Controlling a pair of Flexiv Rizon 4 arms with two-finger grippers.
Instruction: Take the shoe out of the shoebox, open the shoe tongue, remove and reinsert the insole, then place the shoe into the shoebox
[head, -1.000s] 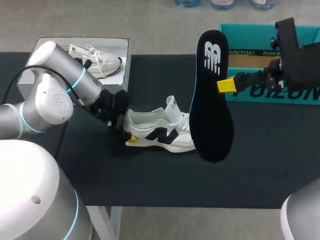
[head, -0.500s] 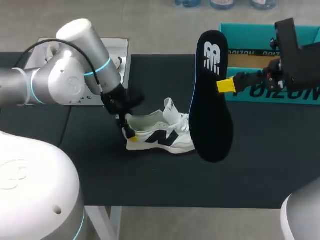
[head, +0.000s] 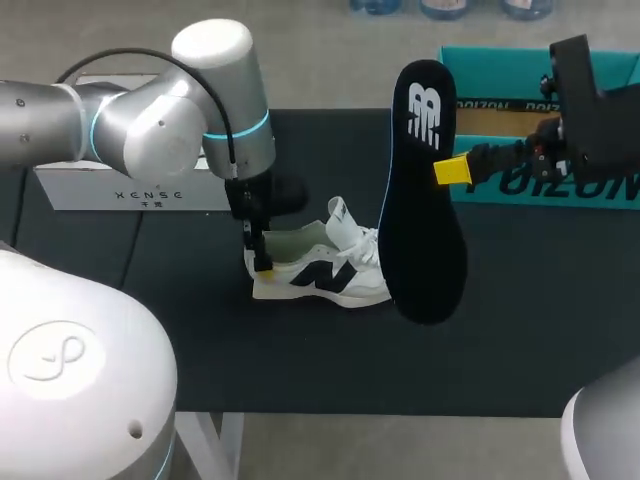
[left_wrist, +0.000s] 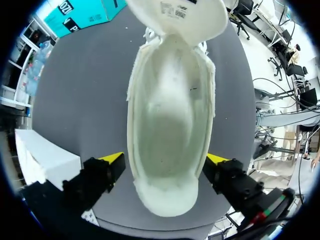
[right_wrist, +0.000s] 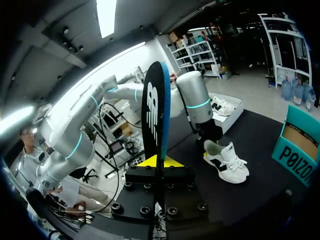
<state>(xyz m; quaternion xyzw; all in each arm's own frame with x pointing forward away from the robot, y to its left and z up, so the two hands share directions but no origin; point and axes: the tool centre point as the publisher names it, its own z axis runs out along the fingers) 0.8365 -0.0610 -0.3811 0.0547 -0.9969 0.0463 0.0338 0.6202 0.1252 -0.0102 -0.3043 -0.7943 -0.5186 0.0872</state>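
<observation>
A dark desk (head: 520, 330) fills our view, and our left arm (head: 170, 130) comes in over it. A teal shoebox (head: 520, 90) stands open at the far right edge. Our right fingers (head: 452, 170) grasp a dark insole (head: 425, 200), held on end in the air. A white shoe (head: 320, 265) sits mid-desk, outside the box, its tongue (left_wrist: 175, 15) lifted. Our left fingers (left_wrist: 112, 159) are released, spread either side of the heel.

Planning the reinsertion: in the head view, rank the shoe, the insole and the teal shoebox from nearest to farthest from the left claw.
1. shoe: its heel sits at the left claw.
2. insole: upright, just right of the shoe.
3. teal shoebox: farthest right, behind the insole.
</observation>
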